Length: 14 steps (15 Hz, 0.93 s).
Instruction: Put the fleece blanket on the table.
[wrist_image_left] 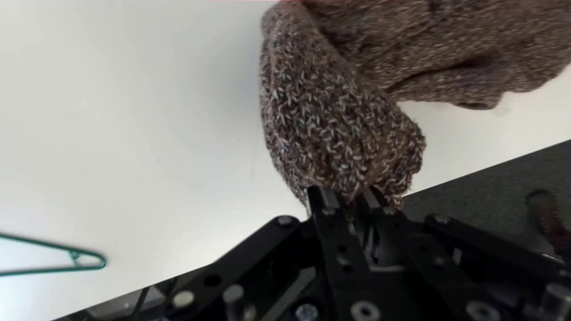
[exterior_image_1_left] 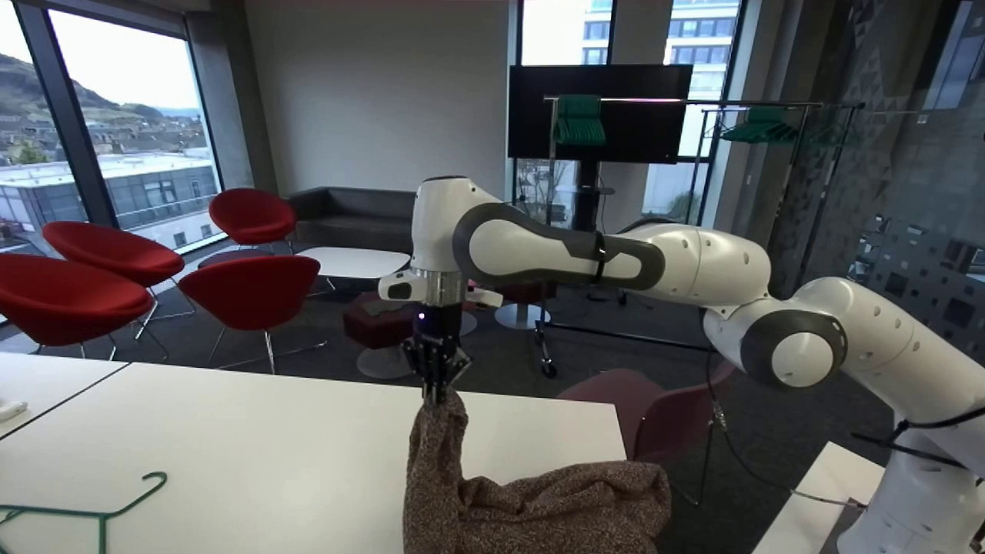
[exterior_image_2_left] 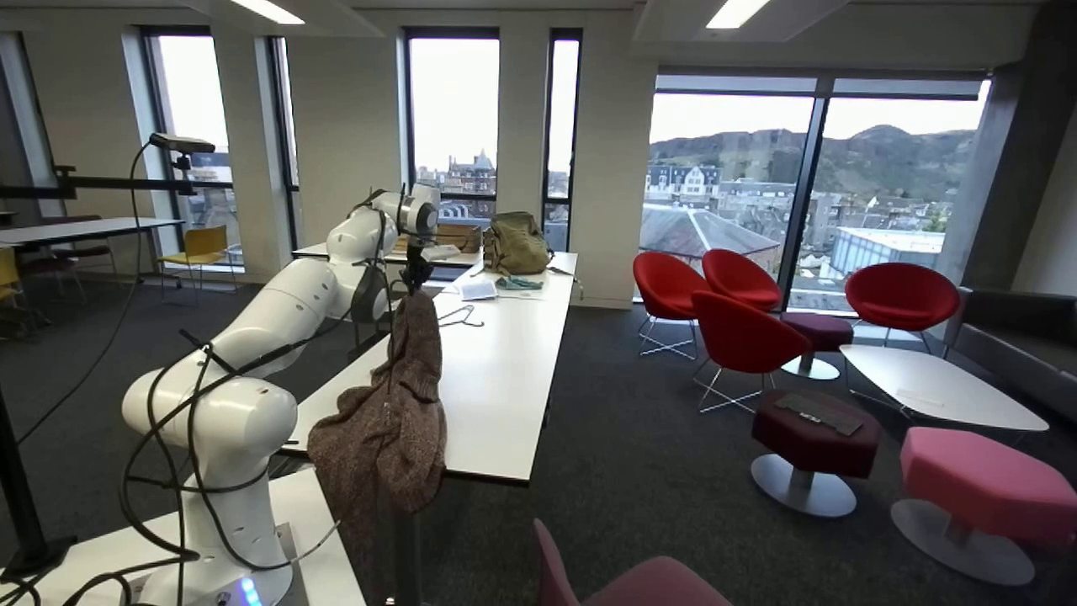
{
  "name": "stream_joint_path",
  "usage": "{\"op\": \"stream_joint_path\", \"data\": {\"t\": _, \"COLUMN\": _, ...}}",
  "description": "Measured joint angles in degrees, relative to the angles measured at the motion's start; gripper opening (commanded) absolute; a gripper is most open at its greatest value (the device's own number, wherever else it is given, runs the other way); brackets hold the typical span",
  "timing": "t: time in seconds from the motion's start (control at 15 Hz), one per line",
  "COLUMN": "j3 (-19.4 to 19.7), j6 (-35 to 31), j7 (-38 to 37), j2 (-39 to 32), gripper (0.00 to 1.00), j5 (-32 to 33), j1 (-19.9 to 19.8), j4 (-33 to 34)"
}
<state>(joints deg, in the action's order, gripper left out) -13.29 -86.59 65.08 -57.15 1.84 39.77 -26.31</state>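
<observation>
Since the wrist view gives us a decent close-up, we can say the gripper [wrist_image_left: 348,199] is clamped on one bunched-up end of the fleece blanket [exterior_image_2_left: 402,412], chunky stitches and all. That end stands up over the table [exterior_image_1_left: 269,431], while the rest slumps in folds at the table's end, with some of it dangling past the edge. We've also got a green hanger [exterior_image_1_left: 103,515] lying on the same table, well apart from the cloth, plus red chairs [exterior_image_2_left: 747,332] beyond.
</observation>
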Motion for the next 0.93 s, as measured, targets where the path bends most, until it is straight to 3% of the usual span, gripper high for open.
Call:
{"op": "stream_joint_path", "data": {"t": 0.4, "j3": 1.2, "j6": 28.2, "j7": -11.5, "j2": 2.1, "gripper": 0.03, "j5": 0.0, "j1": 5.2, "j4": 4.7}}
{"op": "stream_joint_path", "data": {"t": 0.47, "j3": 1.2, "j6": 31.8, "j7": -12.8, "j2": 2.3, "gripper": 0.12, "j5": -0.1, "j1": 5.4, "j4": 5.1}}
{"op": "stream_joint_path", "data": {"t": 0.93, "j3": 1.2, "j6": 34.1, "j7": -14.0, "j2": 2.5, "gripper": 0.12, "j5": -0.6, "j1": 4.9, "j4": 5.2}}
